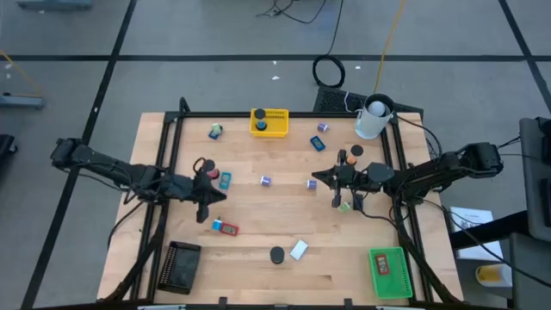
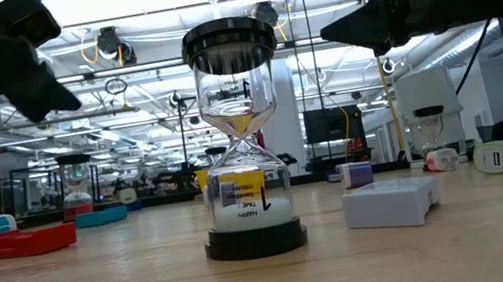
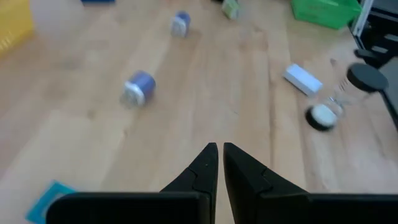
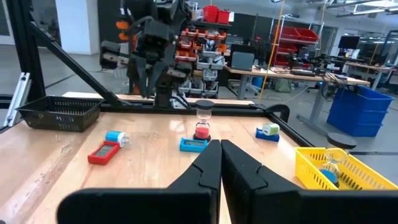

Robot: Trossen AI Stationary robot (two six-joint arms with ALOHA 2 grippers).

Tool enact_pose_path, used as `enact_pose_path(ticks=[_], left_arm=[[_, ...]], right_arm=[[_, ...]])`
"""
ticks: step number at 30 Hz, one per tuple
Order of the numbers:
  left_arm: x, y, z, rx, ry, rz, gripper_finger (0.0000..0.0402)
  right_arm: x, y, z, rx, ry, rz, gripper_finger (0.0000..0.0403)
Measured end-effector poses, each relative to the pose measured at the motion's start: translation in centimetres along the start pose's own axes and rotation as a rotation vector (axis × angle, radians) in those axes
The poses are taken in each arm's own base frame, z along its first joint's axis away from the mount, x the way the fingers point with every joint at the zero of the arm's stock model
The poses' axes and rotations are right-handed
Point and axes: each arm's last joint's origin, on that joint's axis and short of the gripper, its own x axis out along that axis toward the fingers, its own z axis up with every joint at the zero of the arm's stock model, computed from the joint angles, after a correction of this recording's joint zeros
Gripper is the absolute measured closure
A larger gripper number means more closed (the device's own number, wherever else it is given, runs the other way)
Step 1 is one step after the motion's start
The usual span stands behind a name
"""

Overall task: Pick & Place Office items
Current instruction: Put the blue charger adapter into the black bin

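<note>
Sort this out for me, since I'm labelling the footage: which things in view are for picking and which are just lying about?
For picking: hourglass, white block, red block, blue block, purple block.

Just lying about: white cup, yellow tray, black tray, green tray, cable on the floor.

Two dark, jointed arms flank the wooden table (image 1: 258, 258) — black cables trail along their links. Each ends in a matte black gripper with two tapered, pointed fingers (image 3: 202, 171) — angular, wedge-like.
</note>
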Motion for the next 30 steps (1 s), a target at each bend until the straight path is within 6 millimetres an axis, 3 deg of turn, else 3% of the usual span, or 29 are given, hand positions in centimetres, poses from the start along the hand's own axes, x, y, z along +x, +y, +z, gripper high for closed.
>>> enact_pose_path(ticks=[7, 16, 22, 30], left_arm=[[-0.4, -1.0, -0.3, 0.006, 0.013, -0.021, 0.0371], [-2.2, -2.8, 3.7, 0.101, 0.037, 0.127, 0.0371], [-0.7, -4.4, 5.3, 0.062, 0.189, 0.141, 0.0364], [1.2, -5.7, 5.8, -0.091, 0.405, 0.217, 0.0301]], right_arm=[[0.0, 0.0, 0.1, 0.002, -0.012, -0.002, 0.0403], [0.0, 0.0, 0.1, 0.002, -0.012, -0.002, 0.0403], [0.0, 0.0, 0.1, 0.003, -0.012, -0.003, 0.0403], [0.0, 0.0, 0.1, 0.006, -0.012, -0.003, 0.0403]])
